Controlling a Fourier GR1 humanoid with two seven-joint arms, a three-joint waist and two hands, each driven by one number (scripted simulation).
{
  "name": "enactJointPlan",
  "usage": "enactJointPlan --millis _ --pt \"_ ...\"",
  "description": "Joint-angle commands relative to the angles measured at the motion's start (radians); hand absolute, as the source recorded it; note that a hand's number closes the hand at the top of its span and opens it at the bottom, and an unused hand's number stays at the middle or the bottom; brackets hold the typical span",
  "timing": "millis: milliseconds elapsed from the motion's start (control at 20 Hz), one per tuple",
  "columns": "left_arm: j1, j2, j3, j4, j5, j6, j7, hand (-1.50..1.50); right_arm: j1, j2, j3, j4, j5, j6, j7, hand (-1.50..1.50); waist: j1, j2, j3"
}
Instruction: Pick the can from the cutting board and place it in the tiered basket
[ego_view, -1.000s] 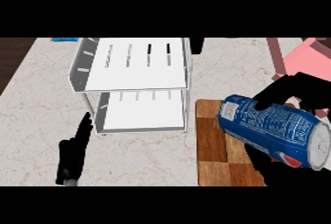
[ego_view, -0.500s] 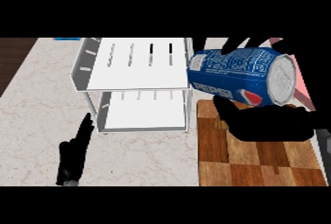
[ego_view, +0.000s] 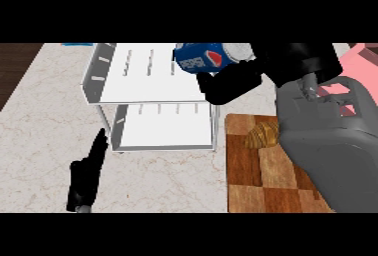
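Observation:
A blue can (ego_view: 201, 57) with a red and white logo hangs tilted over the right rear corner of the white tiered basket (ego_view: 151, 92). My right hand (ego_view: 255, 75) is shut on it, fingers curled round its right side, with the grey forearm stretching up across the wooden cutting board (ego_view: 255, 172). A small tan object (ego_view: 264, 135) lies on the board's upper part, partly behind the arm. My left hand (ego_view: 87, 172) rests open on the counter, below and left of the basket.
The basket has a top shelf and a lower shelf (ego_view: 166, 131), both white. A pink object (ego_view: 362, 60) sits at the far right edge. Dark wood (ego_view: 18, 65) borders the marble counter at the left.
My right hand has carried the can up and to the left, from above the board to over the basket's top shelf. The forearm now covers much of the board. The left hand stayed still.

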Motion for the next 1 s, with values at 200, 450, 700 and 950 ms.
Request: enactJointPlan --millis 200,450,700,950 --pt "-0.030 -0.011 0.020 0.039 0.001 -0.028 -0.004 0.00 -0.063 0.100 0.019 0.308 0.084 -0.047 -0.172 1.50 -0.001 0.002 -0.001" --pt "0.016 -0.008 0.017 -0.001 -0.023 -0.018 -0.009 0.00 -0.088 0.192 0.049 0.420 0.198 -0.126 -0.154 1.50 0.001 0.001 -0.001" --pt "0.027 0.014 0.028 -0.024 -0.010 -0.060 0.021 0.00 -0.093 0.215 0.008 0.601 0.217 -0.212 -0.280 1.50 0.003 0.002 0.000" --pt "-0.015 -0.037 0.009 0.005 -0.032 -0.022 0.020 0.00 -0.040 0.218 -0.010 0.612 -0.056 -0.370 -0.269 -1.50 0.022 0.007 0.000"
